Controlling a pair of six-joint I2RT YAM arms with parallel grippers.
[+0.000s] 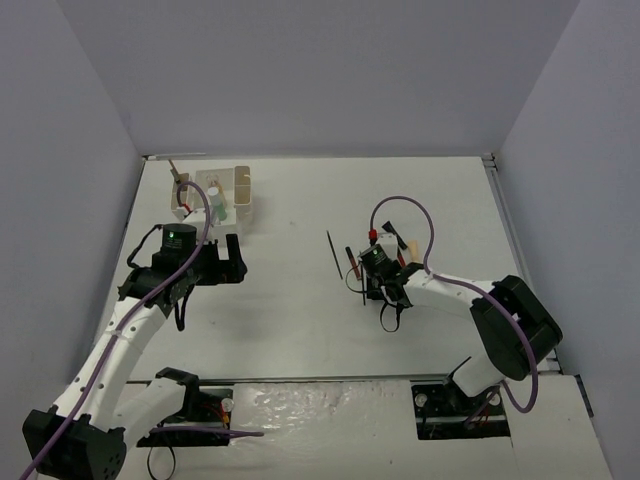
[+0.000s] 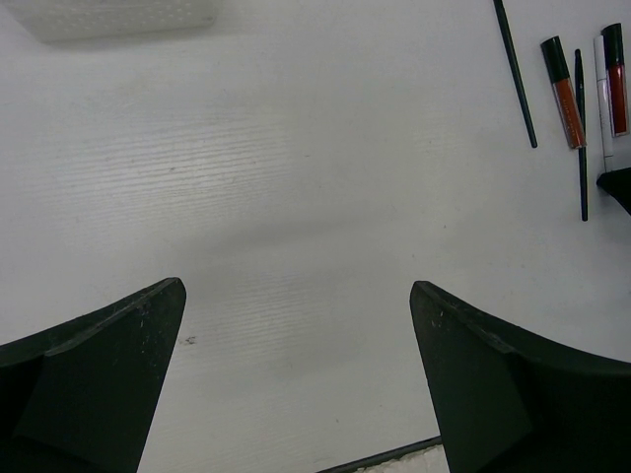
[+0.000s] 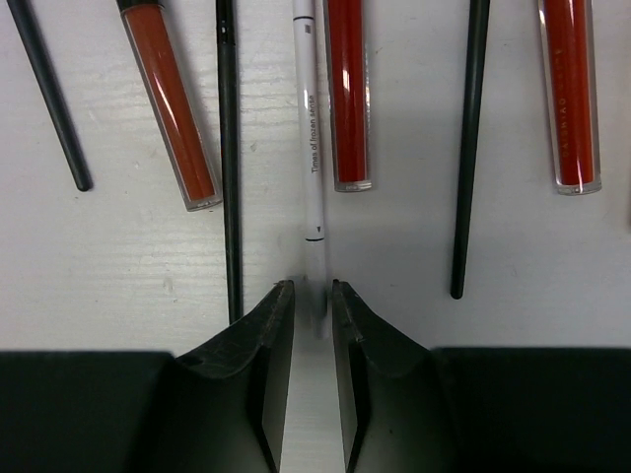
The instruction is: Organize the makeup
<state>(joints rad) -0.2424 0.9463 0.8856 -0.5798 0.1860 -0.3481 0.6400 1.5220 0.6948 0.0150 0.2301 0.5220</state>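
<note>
In the right wrist view my right gripper [image 3: 314, 296] has its jaws drawn in to a narrow gap around the near end of a white pencil [image 3: 313, 138] lying on the table. Beside it lie red tubes [image 3: 170, 103] [image 3: 347, 94] [image 3: 569, 94] and black pencils [image 3: 229, 158] [image 3: 468, 148] [image 3: 47, 94]. In the top view this gripper [image 1: 362, 280] sits over that row at centre right. My left gripper [image 1: 228, 262] is open and empty above bare table, also in its wrist view [image 2: 296, 335]. The bottles are hard to make out.
The white-and-beige compartmented box [image 1: 240, 195] stands at the back left with a tan brush [image 1: 178, 175] and other items in it; its blurred edge shows in the left wrist view [image 2: 118, 18]. A lone black pencil [image 1: 331, 252] lies left of the row.
</note>
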